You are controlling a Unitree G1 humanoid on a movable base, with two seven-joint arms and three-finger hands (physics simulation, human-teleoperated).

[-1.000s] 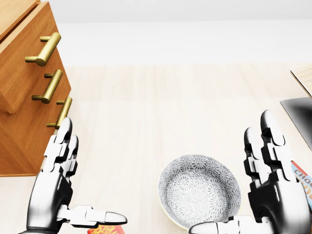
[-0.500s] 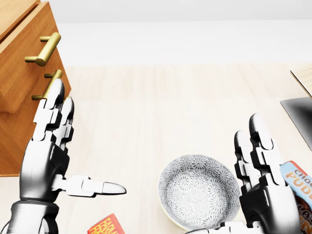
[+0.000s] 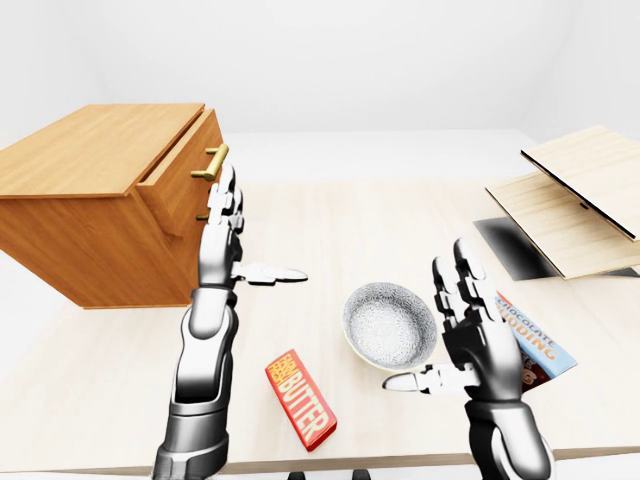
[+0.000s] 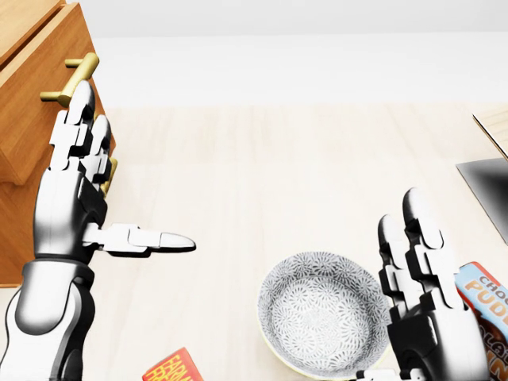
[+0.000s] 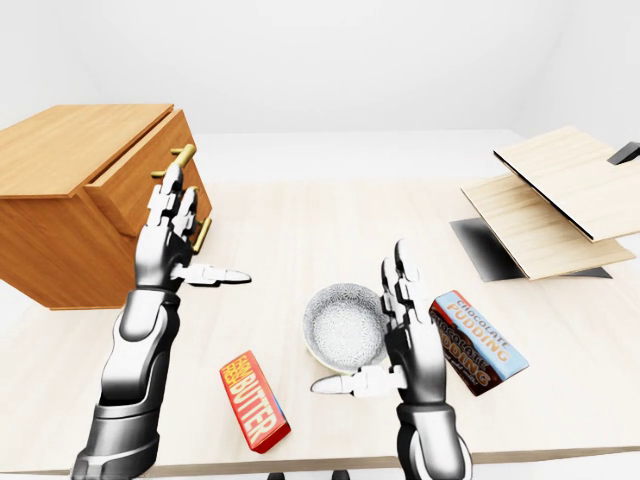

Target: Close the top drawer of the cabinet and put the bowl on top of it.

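The left hand (image 3: 228,235) is raised with its fingers spread wide and upright, thumb pointing toward the view's right, holding nothing; its fingertips stand just beside the brass handles (image 3: 210,162) of the wooden cabinet (image 3: 95,200). The cabinet's top drawer (image 5: 140,172) juts out, partly open. The right hand (image 5: 405,335) is likewise wide open and empty, palm turned toward the patterned grey bowl (image 4: 324,311), which sits on the pale table (image 3: 330,220) just left of it in the head view. A red box reading "BUTTER" (image 3: 300,398) lies near the table's lower edge. A box reading "CHOCOLATE PUDDING" (image 5: 478,342) lies right of the right hand.
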